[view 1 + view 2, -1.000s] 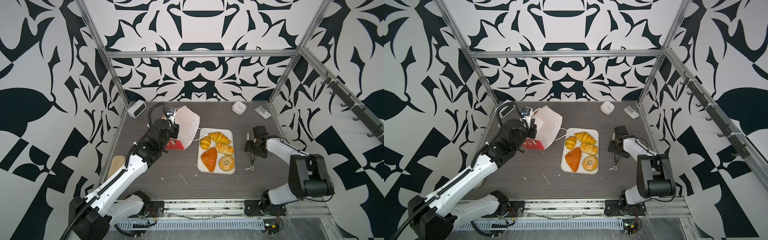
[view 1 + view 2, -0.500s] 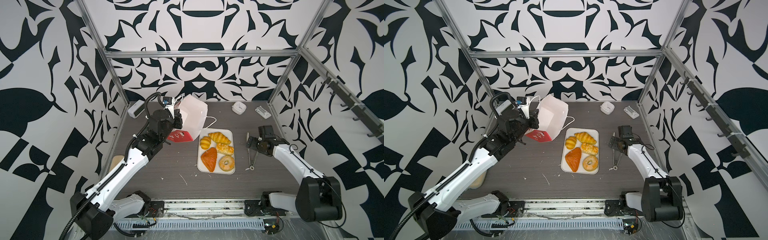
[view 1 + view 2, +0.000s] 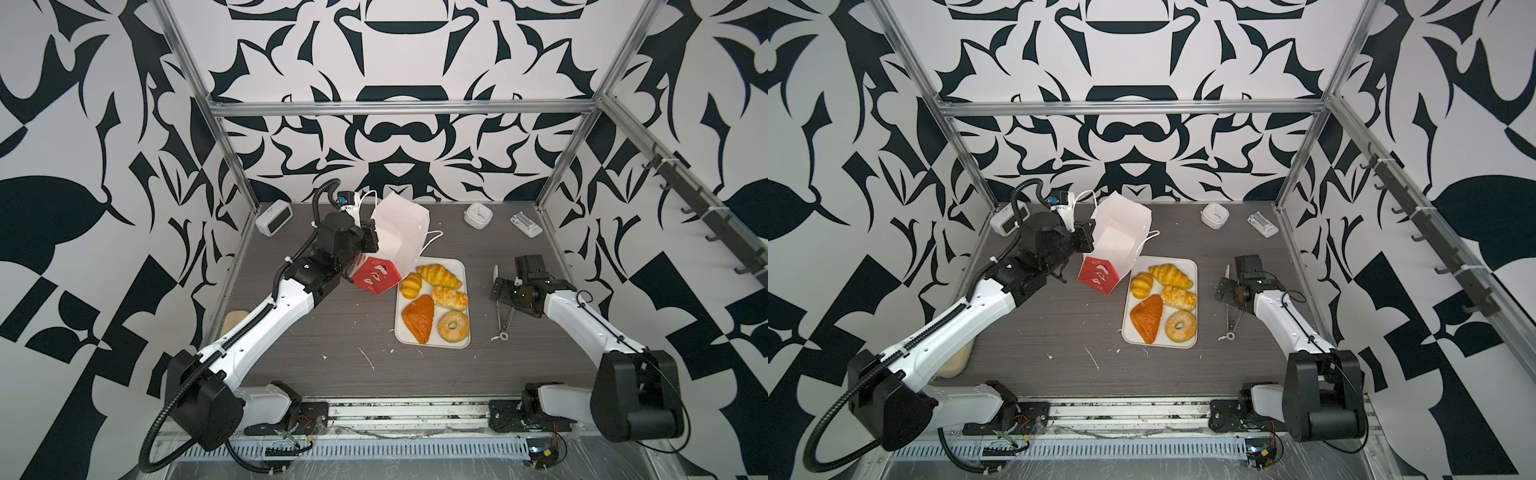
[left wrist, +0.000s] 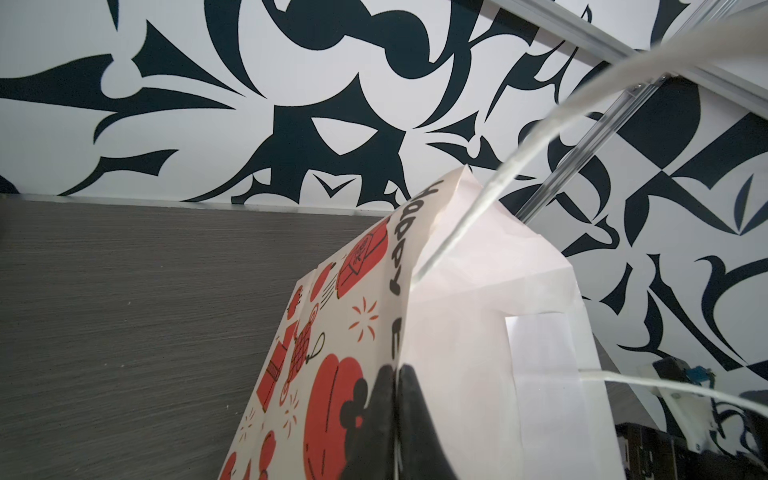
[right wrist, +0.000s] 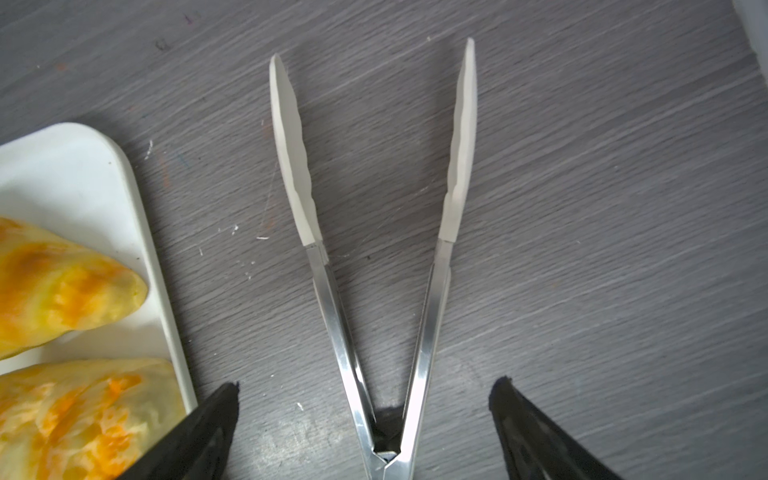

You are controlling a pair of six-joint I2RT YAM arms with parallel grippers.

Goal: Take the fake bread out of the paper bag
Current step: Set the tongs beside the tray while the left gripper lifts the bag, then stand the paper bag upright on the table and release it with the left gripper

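Grey tabletop [image 3: 316, 332]; fake bread [image 3: 419, 318] lies on the tray [image 3: 457, 266]; beside it, the left gripper [image 4: 395, 376] pinches the tilted paper bag [image 3: 399, 237] by its rim; only the wrist view shows the right gripper [image 5: 365, 388] spread wide, empty, over tongs [image 5: 428, 316]; bag's depths hidden.

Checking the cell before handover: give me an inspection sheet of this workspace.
Surface: grey table, white scraps scattered.
Job's things: bag tilted; five pieces of bread on tray, none seen in bag.
Clutter: tongs right of tray; clock, white box, white device along back; beige pad at left edge.
Grippers: left gripper shut on bag wall; right gripper open over tongs.
Cables: black hose loops above left wrist; wires at front rail.
Surroundings: patterned walls, metal frame, hook rail on right.
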